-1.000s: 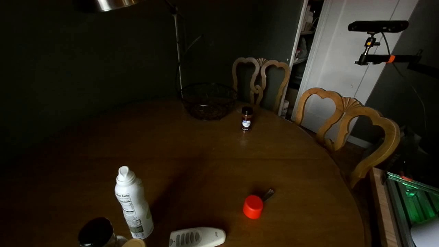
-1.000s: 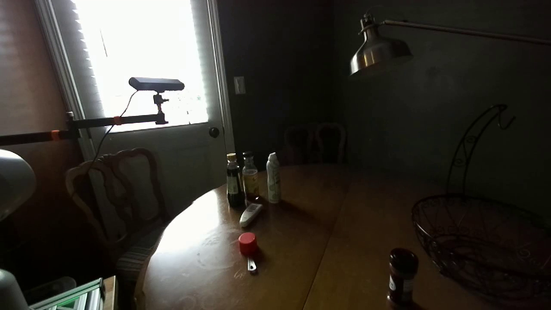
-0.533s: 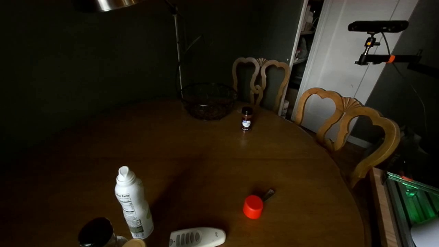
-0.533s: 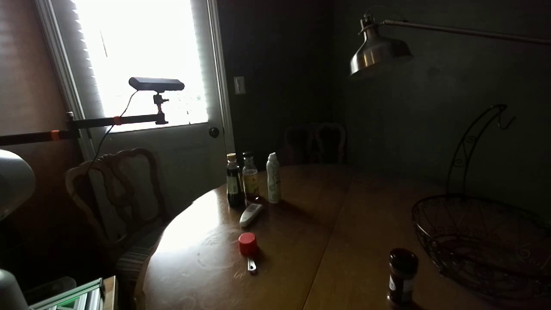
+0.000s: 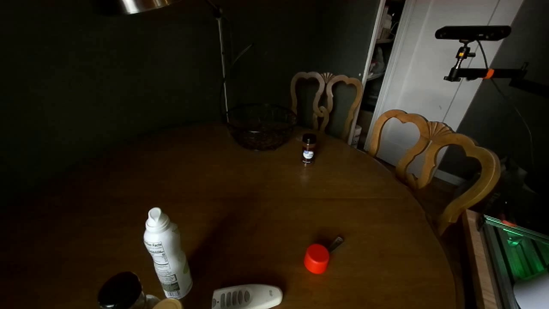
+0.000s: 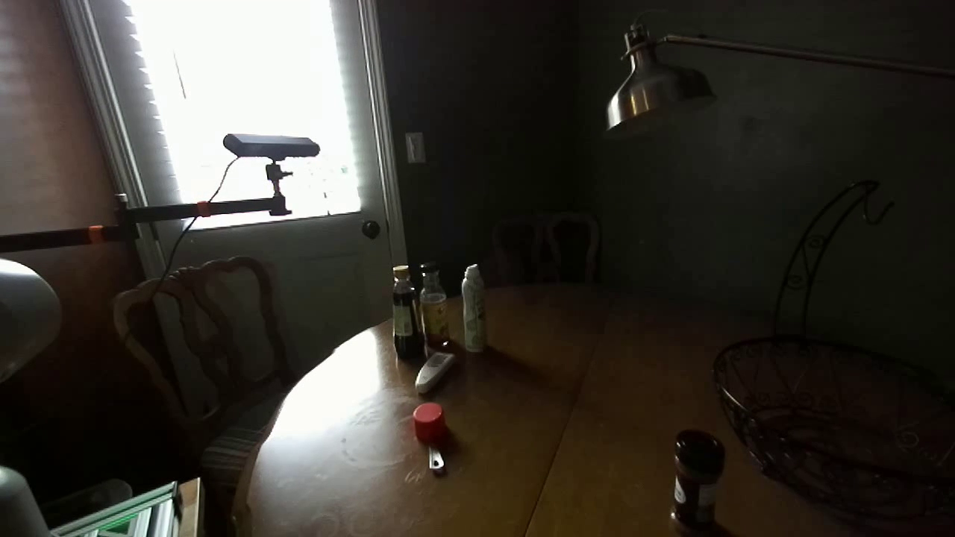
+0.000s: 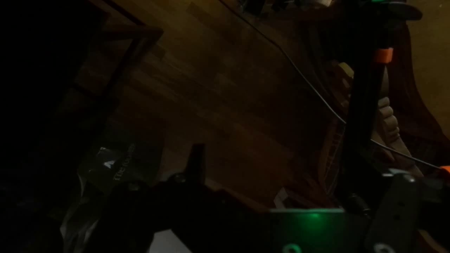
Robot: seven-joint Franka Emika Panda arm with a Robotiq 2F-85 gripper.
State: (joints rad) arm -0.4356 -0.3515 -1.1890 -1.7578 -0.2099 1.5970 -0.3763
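In wrist view, note gripper [image 7: 276,153] at 6 o'clock, spread wide above wooden floor [image 7: 218,88]; find black boom [image 7: 366,95] at 3 o'clock, bearing orange band [image 7: 384,55].

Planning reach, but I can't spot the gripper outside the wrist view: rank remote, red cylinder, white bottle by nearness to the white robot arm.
In an exterior view, from the arm, lower right:
1. Red cylinder, right of the others.
2. Remote, at the bottom edge.
3. White bottle, left.

Dark jaws stand apart above a wooden floor [image 7: 211,70] crossed by a cable [image 7: 278,46].
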